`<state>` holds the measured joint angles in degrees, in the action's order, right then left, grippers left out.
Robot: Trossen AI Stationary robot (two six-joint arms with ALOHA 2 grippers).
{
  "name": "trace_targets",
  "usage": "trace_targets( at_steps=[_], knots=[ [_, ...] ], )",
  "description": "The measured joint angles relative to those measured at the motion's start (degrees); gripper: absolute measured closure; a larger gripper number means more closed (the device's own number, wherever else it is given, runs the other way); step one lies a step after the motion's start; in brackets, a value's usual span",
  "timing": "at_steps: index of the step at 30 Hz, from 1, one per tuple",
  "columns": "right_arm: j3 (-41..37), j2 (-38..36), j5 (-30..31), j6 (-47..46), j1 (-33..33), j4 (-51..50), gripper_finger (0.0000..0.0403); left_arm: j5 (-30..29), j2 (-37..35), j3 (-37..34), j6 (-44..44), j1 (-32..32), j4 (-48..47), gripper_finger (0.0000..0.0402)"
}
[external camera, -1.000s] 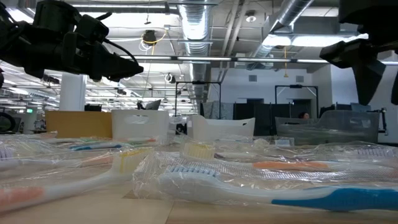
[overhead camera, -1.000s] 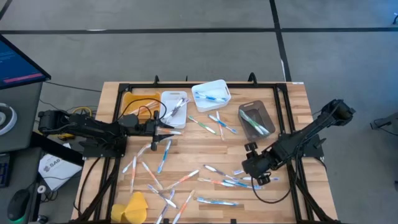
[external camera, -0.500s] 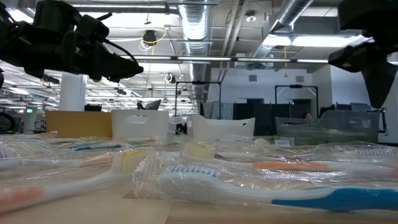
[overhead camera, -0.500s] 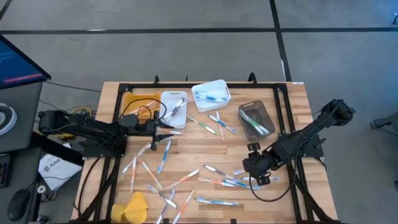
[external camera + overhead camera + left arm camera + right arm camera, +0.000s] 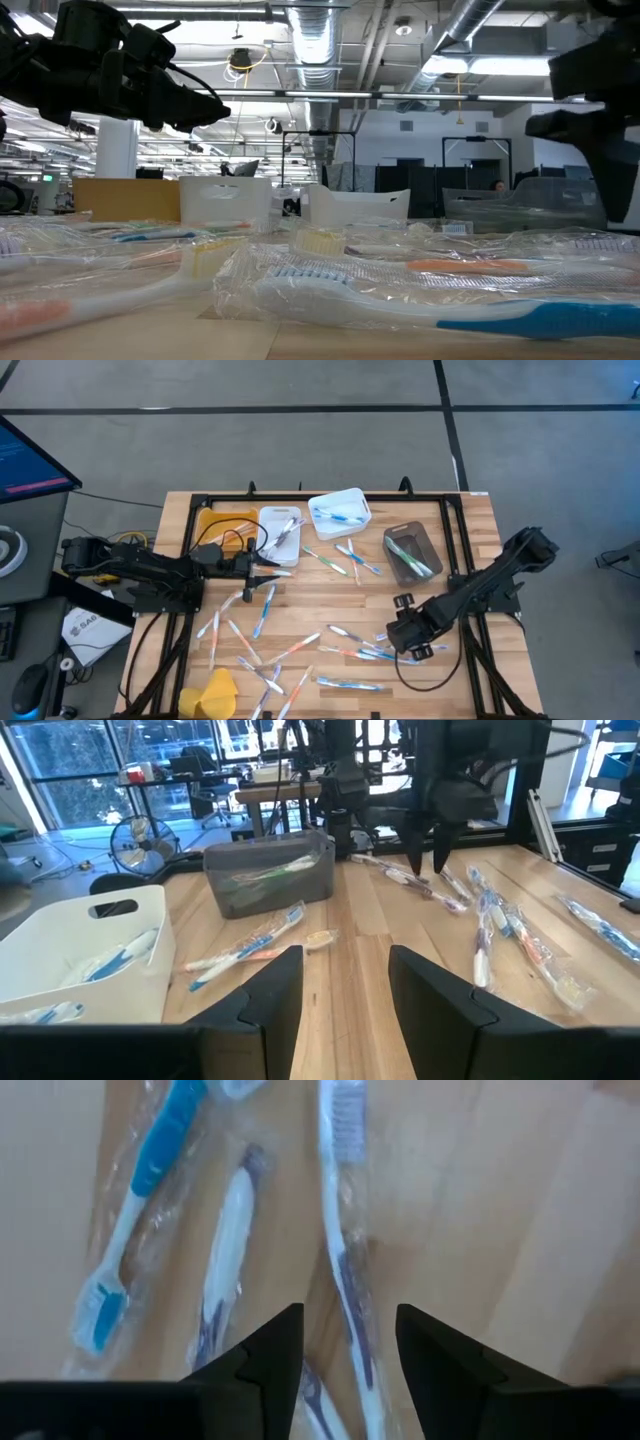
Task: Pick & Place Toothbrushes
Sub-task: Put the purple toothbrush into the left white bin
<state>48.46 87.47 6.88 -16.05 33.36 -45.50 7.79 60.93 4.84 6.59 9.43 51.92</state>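
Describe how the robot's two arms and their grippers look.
Both arms are black and jointed, with black cables looping beside them. The left gripper and right gripper each end in two dark, flat, angular fingers, seen close in the wrist views. No markings are readable.

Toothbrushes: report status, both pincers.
Right pincer open, low over wrapped toothbrushes, straddling one. Left pincer open, empty, waiting beside the white bin. Nothing in the way.

Dark jointed arms (looped cables).
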Motion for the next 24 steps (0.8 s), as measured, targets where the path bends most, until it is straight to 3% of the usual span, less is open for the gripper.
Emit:
trace_targets(
  at_steps=[11, 24],
  knots=[
    [0.1, 7.3, -3.5, 1.4, -2.6, 1.2, 0.025, 0.0, 0.0, 0.0, -0.1, 0.0, 0.0, 0.0256],
    [0.1, 7.9, -4.6, -0.7, -3.5, 1.7, 0.0245, 0.0, 0.0, 0.0, -0.1, 0.0, 0.0, 0.0256]
  ],
)
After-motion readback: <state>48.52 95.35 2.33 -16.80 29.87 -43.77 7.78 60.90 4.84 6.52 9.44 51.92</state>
